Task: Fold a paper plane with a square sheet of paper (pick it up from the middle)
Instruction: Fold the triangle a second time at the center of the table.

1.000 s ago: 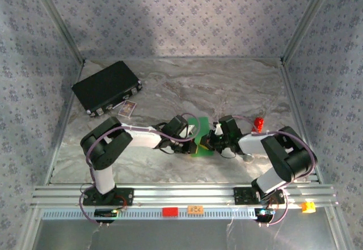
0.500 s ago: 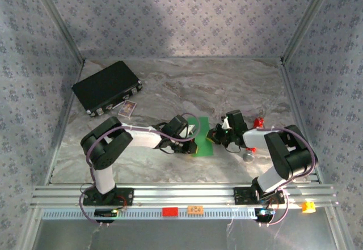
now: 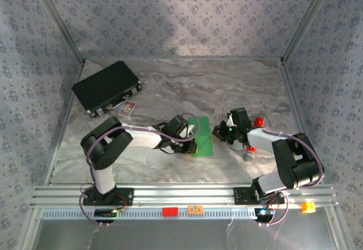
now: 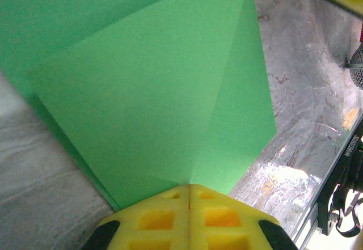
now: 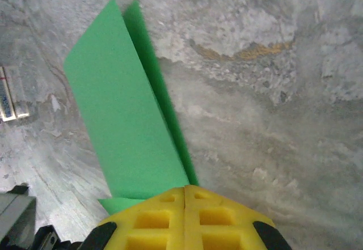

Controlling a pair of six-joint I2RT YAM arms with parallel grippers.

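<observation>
Near the middle of the grey marbled worktop (image 3: pixel 227 85), a little toward its near edge, lies the square sheet of bright-green paper (image 3: pixel 204 136). It is already folded into a narrow strip running from the near edge toward the far one.

A second ago the right claw (image 5: pixel 185 189) hung low over the near half of that strip, close beside the left claw (image 4: pixel 189 187). It has since swung away toward the right and far edges and now sits at the strip's right edge. The left arm has barely shifted. With the right arm out of the way, more of the green shows from above, as a cleaner and straighter shape. I judge that a pass of pressing the crease is over and the sheet is being readied for its next fold. It is not yet a pointed dart, so most of the folding remains.

The left claw is closed tight, its yellow pads meeting, and it grips the paper. A crease fans out from the seam across the raised flap.

The right claw is likewise closed, with no gap between its pads. The green runs straight into their tips, so it appears to pinch the sheet's edge and hold a flap up off the marble.
</observation>
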